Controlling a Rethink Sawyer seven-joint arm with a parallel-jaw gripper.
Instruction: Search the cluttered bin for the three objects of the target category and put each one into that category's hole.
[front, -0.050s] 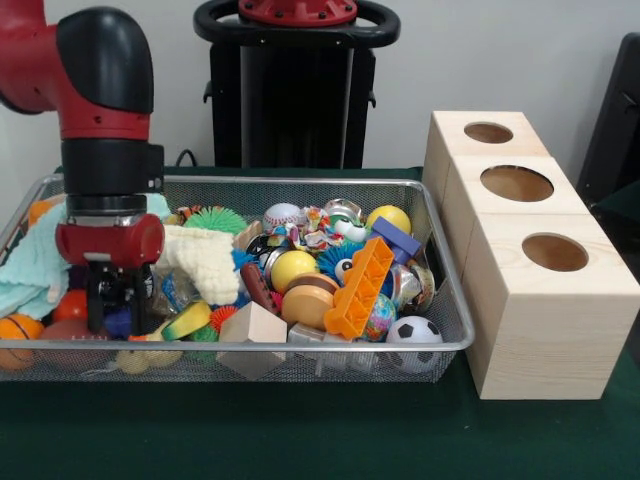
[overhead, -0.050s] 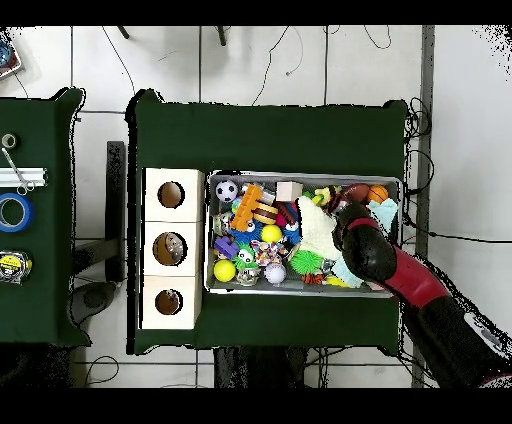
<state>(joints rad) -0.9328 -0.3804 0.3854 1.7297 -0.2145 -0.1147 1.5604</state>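
Red arm (front, -0.050s: 100, 90) vertical; end effector (front, -0.050s: 108, 300) lowered, pointing down

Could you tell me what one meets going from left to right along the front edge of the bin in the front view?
Small basketball → gripper → wooden block → orange brick → soccer ball → wooden box.
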